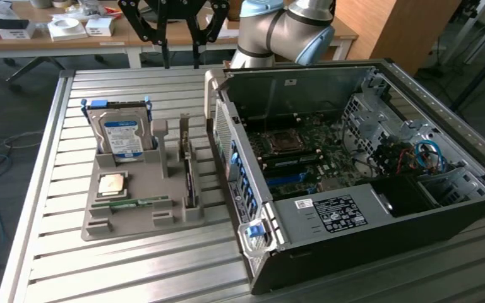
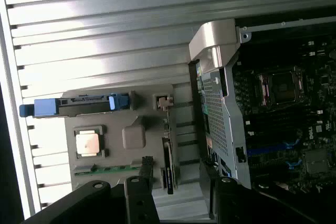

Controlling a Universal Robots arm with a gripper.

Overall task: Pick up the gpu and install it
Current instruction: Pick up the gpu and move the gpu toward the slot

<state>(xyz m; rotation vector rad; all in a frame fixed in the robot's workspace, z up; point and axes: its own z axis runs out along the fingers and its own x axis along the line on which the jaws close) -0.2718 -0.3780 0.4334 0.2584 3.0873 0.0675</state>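
Observation:
The gpu (image 1: 189, 180) is a thin dark card standing on edge in a slot on the right side of the grey holder (image 1: 141, 218). In the wrist view the gpu (image 2: 168, 171) shows as a dark strip far below. My gripper (image 1: 179, 38) hangs high above the right side of the holder, open, with nothing held. From the wrist camera, my gripper (image 2: 178, 192) has its black fingers (image 2: 143, 177) on either side of the card's line, well above it. The open computer case (image 1: 352, 164) lies just to the holder's right in the exterior view, with its motherboard (image 2: 283, 108) exposed.
The holder also carries a silver blue-labelled hard drive (image 1: 124, 136), a processor chip (image 1: 112, 184) and a green memory stick (image 1: 133, 203). All of it rests on a ribbed metal table (image 1: 48, 252). Desks with boxes stand behind.

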